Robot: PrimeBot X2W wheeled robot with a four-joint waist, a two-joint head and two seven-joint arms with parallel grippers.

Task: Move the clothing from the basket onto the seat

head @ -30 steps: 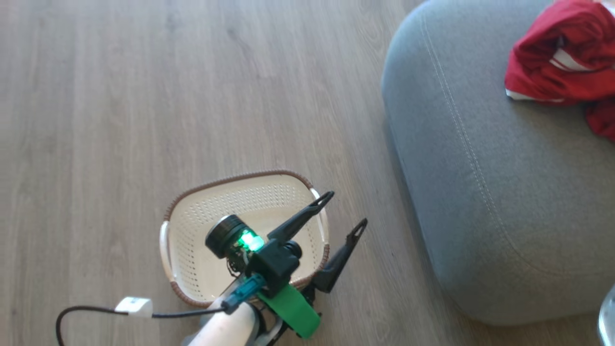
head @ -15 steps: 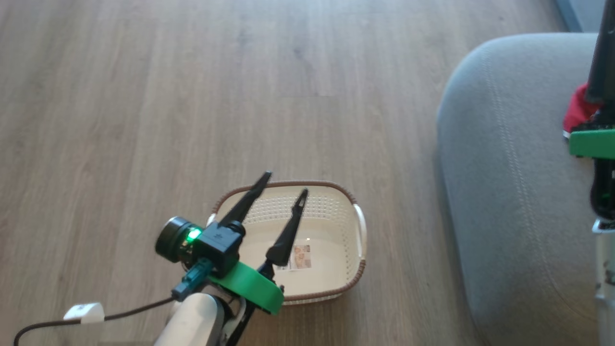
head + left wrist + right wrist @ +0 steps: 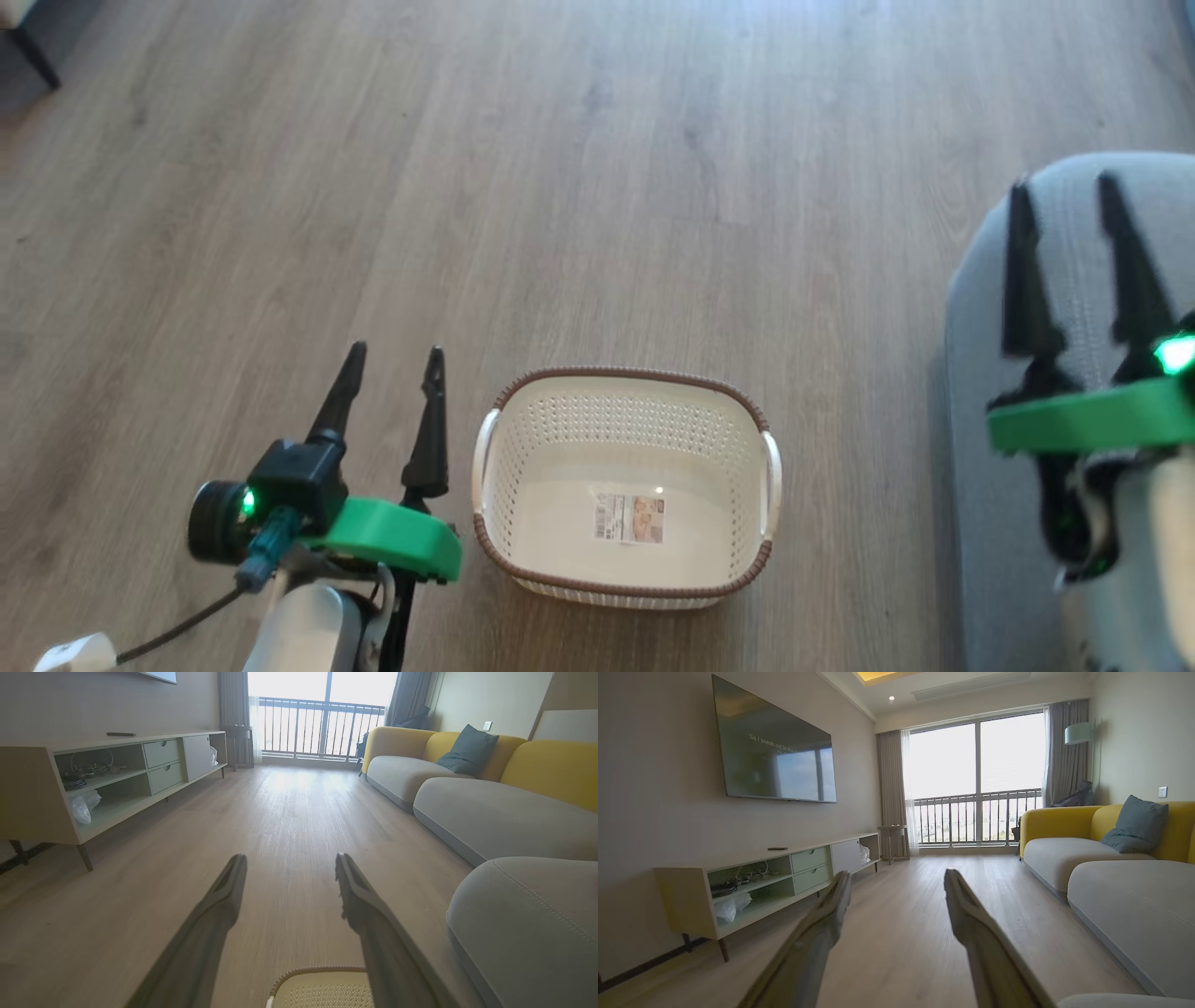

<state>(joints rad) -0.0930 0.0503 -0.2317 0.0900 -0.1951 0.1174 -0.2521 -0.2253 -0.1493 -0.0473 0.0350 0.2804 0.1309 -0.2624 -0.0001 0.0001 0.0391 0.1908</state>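
Observation:
The cream basket (image 3: 560,439) stands on the wooden floor with only a label on its floor; its rim (image 3: 322,970) also shows in the left wrist view. My left gripper (image 3: 395,355) hovers just left of the basket, open and holding nothing, fingers pointing away from me (image 3: 289,858). My right gripper (image 3: 1064,185) is open and bare over the rounded corner of the grey seat (image 3: 976,541), and points across the room (image 3: 897,875). The seat's stitched corner (image 3: 523,914) lies right of the left gripper. The clothing is out of view.
A low TV console (image 3: 117,774) runs along the left wall under a wall TV (image 3: 775,765). A long grey sofa with yellow backs (image 3: 490,812) lines the right side. Open wooden floor (image 3: 597,187) stretches ahead to a balcony window. A dark furniture leg (image 3: 33,51) sits far left.
The head camera has swung, so the red clothing has left the picture. My left gripper moved from over the basket to its left side. My right gripper came into view over the seat's corner.

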